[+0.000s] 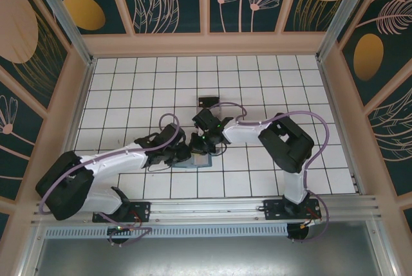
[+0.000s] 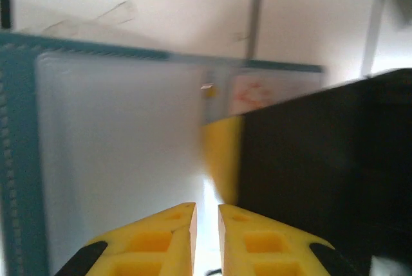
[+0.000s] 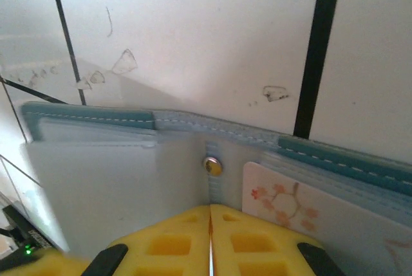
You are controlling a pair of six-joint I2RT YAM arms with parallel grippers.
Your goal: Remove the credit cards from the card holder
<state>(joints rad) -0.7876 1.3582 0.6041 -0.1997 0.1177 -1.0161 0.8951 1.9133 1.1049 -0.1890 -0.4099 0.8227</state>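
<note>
The teal card holder (image 1: pixel 193 161) lies open on the tiled floor, its clear sleeves up. The teal edge (image 2: pixel 19 128) and stitched rim (image 3: pixel 90 116) frame the sleeves. A white card with pink blossoms (image 3: pixel 290 208) sits in the right leaf, beside the centre rivet (image 3: pixel 212 166). A small black card (image 1: pixel 207 101) lies on the floor beyond the holder. My left gripper (image 2: pixel 206 210) hovers low over the left sleeve, jaws a narrow gap apart with nothing seen between them. My right gripper (image 3: pixel 210 210) is nearly shut, tips close together at the centre crease. Its black body (image 2: pixel 322 173) fills the right of the left wrist view.
Both arms meet over the holder near the middle front of the white tiled floor (image 1: pixel 257 83). Decorated walls (image 1: pixel 206 6) close in the back and sides. An aluminium rail (image 1: pixel 212 208) runs along the near edge.
</note>
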